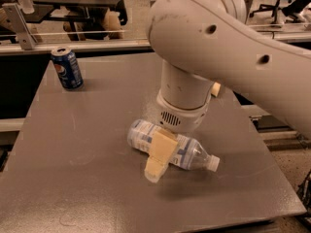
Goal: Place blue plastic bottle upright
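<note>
1. The clear plastic water bottle with pale blue label (188, 155) is lying on its side mid-table, so it is not yet standing.
2. The tan parallel-jaw gripper (160, 154) is crossing the bottle's middle, probably for a grasp; whether it is clamping, I cannot tell.
3. The dark blue Pepsi can (67, 68) is standing well apart.

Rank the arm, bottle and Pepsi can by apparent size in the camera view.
Largest: arm, partly from nearness.
Next: bottle, lying flat, the gripper straddling it.
Smallest: Pepsi can, though farther back.
</note>
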Action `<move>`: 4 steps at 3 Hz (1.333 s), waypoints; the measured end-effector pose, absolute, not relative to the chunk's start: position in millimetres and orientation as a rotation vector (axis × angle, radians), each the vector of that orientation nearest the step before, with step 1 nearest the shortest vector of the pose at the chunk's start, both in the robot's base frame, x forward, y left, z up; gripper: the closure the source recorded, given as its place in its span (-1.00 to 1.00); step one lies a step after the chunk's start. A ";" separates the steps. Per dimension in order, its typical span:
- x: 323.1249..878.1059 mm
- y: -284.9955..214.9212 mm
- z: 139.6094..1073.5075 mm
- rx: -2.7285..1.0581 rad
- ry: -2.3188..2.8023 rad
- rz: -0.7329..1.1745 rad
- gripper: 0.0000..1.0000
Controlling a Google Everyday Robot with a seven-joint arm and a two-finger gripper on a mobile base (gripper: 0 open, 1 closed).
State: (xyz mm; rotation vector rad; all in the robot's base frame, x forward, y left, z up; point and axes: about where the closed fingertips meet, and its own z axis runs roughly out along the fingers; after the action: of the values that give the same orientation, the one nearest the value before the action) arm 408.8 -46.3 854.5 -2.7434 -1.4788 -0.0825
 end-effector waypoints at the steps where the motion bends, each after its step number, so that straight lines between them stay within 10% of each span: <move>1: 408.0 -47.0 849.4 -2.722 -1.543 -0.071 -0.77; 4: 407.2 -37.8 859.7 -2.741 -1.459 -0.055 0.62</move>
State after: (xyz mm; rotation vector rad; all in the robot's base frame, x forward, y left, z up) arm 407.2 -37.8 859.7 -2.7408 -1.4586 -0.0551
